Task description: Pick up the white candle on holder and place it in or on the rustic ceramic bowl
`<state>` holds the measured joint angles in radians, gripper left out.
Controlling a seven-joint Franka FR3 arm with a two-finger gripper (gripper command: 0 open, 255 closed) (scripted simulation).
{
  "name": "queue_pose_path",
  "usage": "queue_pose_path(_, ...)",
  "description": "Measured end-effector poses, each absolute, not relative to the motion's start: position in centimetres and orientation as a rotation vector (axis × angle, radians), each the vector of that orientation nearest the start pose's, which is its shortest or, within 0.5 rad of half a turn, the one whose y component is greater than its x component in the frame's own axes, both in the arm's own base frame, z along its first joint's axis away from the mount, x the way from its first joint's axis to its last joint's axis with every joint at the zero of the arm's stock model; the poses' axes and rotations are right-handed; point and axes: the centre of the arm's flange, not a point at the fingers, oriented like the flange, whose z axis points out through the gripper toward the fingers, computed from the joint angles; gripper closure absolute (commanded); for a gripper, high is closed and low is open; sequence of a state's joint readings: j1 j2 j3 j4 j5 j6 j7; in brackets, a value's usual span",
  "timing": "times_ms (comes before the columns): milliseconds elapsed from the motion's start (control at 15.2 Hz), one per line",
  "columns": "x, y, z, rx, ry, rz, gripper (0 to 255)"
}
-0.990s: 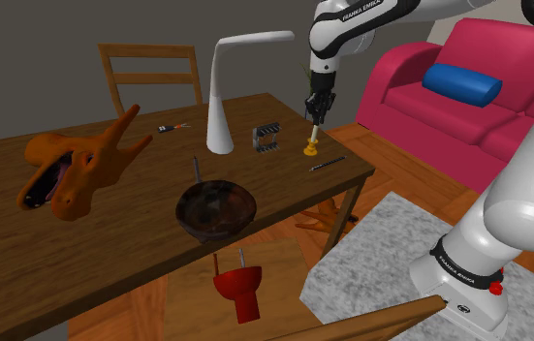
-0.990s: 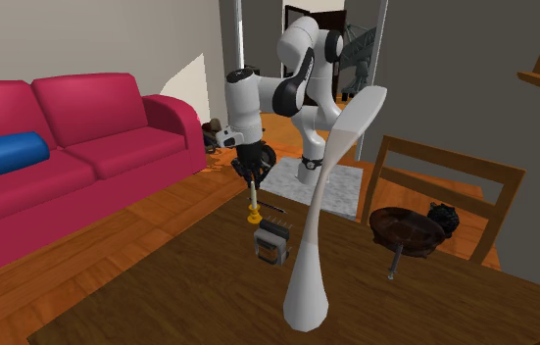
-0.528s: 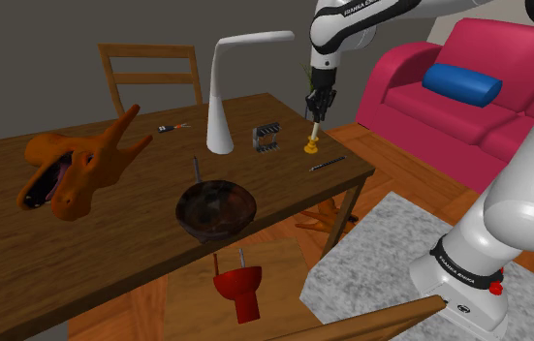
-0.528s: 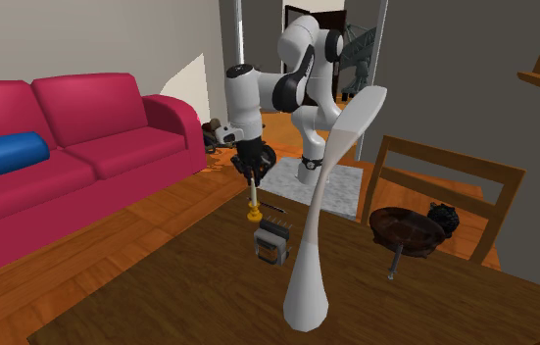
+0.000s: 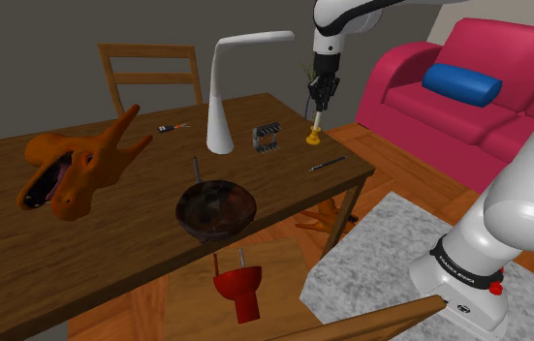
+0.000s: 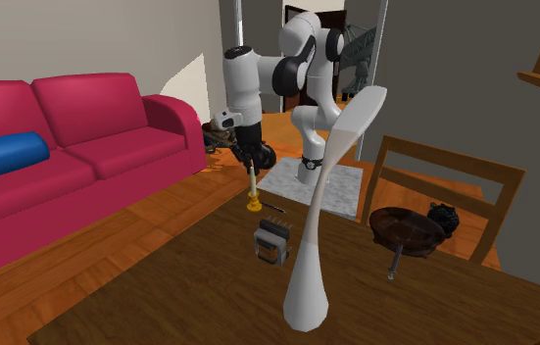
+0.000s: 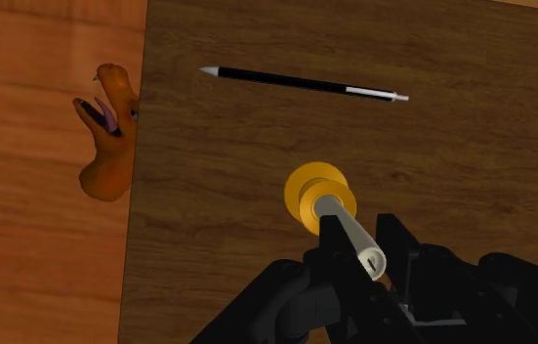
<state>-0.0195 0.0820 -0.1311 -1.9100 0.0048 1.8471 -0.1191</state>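
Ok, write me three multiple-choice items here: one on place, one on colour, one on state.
1. In the shoulder view, the bowl stands, against the lamp: A nearer the camera; B farther off; C on top of it.
2. The candle has a holder that is: A red; B yellow; C blue.
3. The gripper is: A open; B shut on nothing; C shut on the candle.
Answers: A, it sits by the table's near edge; B, the wrist view shows a yellow disc; C, the fingers clasp the white stem.
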Motion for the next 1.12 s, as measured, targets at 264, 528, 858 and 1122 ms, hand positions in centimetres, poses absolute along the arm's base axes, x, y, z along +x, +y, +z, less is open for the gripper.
queue_pose_path(264, 55.7, -8.3, 46.2, -3.12, 0.052, 0.225, 255)
queue_pose_path(528, 55.8, -8.3, 48.3, -3.12, 0.052, 0.225, 255)
queue_pose_path(858, 55.8, -8.4, 51.0, -3.12, 0.052, 0.225, 255)
queue_pose_path(1122, 55.9, -8.2, 53.2, -3.12, 0.052, 0.225, 255)
